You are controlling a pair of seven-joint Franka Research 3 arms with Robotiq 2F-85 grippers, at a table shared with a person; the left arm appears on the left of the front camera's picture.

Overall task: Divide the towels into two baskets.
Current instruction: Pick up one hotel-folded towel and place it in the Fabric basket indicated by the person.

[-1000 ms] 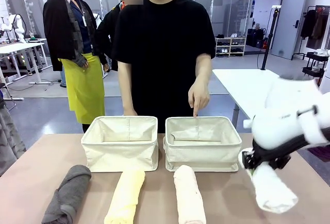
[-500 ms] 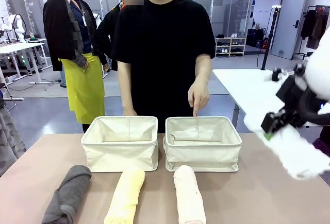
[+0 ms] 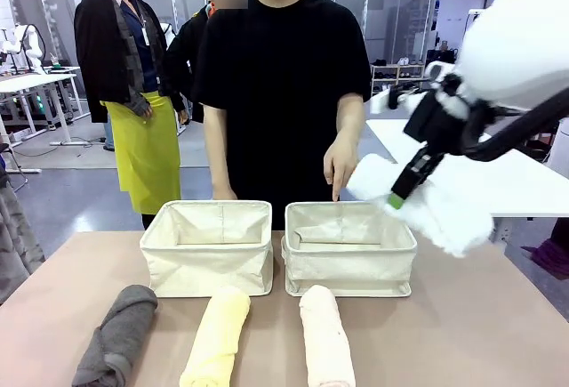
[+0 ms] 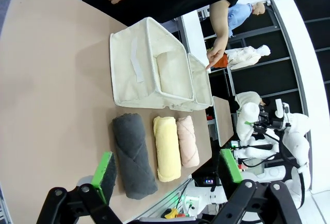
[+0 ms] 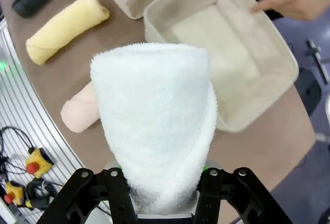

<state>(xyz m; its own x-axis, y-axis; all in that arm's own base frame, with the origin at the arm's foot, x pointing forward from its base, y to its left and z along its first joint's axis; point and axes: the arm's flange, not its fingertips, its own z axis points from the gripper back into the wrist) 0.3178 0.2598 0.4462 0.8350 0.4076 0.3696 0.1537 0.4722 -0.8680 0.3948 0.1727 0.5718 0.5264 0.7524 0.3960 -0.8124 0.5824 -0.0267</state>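
My right gripper (image 3: 402,193) is shut on the white towel (image 3: 444,216), holding it in the air just above the right edge of the right basket (image 3: 348,271). In the right wrist view the white towel (image 5: 154,116) hides the fingers, with that basket (image 5: 216,44) beyond it. The left basket (image 3: 209,267) stands beside the right one. Grey (image 3: 116,334), yellow (image 3: 216,338) and peach (image 3: 325,338) towels lie in a row in front of the baskets. My left gripper (image 4: 167,168) hangs open above the table, short of the towels and pointing out toward them.
A person stands at the far side, one hand (image 3: 340,169) pointing a finger down at the right basket's far rim. Clothed mannequins stand behind on the left. A white table (image 3: 462,151) is at the back right. Emergency buttons (image 5: 31,167) lie beyond the table's edge.
My right arm has lifted the white towel from low at the table's right front, up and leftward to the right basket's edge. The other towels and the left gripper have not moved.
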